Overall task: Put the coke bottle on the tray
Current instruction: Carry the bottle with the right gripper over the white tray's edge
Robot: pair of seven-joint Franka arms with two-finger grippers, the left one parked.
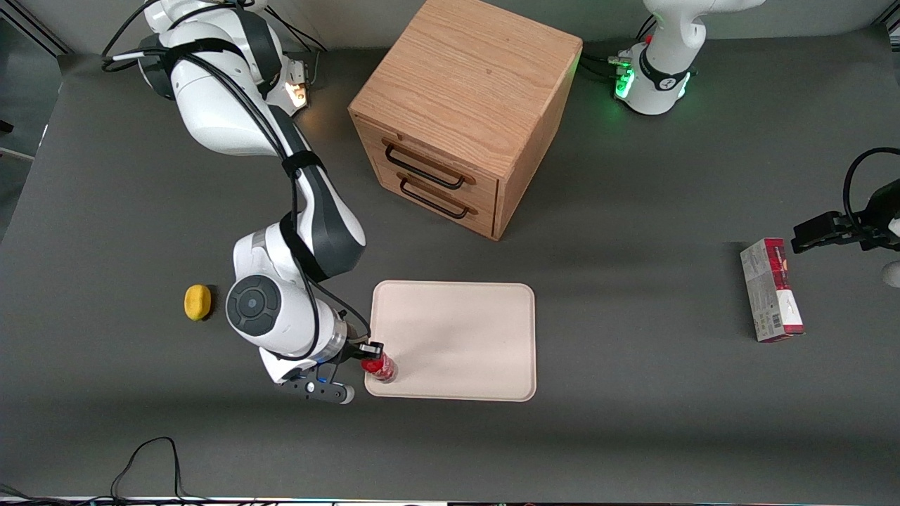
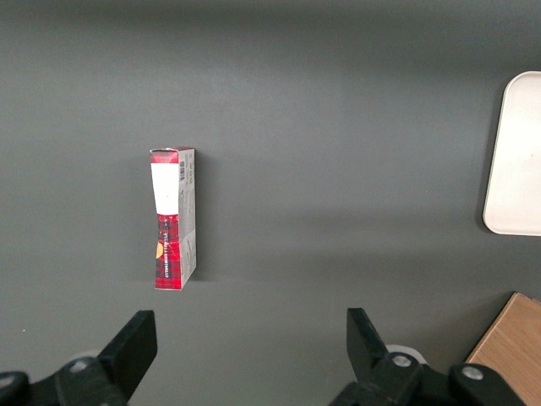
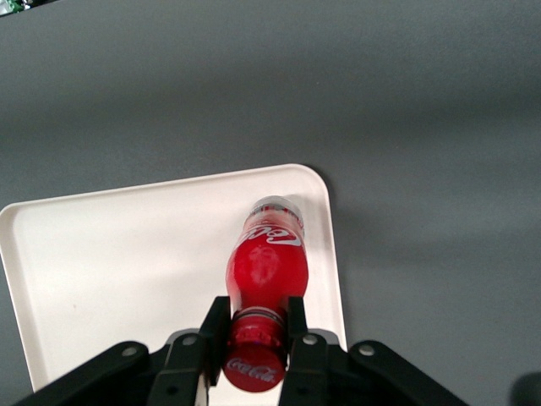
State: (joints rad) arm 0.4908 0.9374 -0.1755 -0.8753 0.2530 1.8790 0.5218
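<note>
Gripper (image 3: 254, 326) holds coke bottle (image 3: 266, 266) over tray (image 3: 110, 254), grey table (image 1: 633, 422).

Tray (image 1: 457, 337) bare beside pincer (image 1: 370, 356); drawer box (image 1: 457, 112) apart.

A wooden drawer box (image 1: 460, 112) with two dark handles stood on a dark grey surface (image 1: 633, 422). A small yellow object (image 1: 197, 302) lay toward the working arm's end. A red-and-white carton (image 1: 771, 289) lay flat toward the parked arm's end.

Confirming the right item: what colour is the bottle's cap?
Red, with white script; clearest in the right wrist view.
</note>
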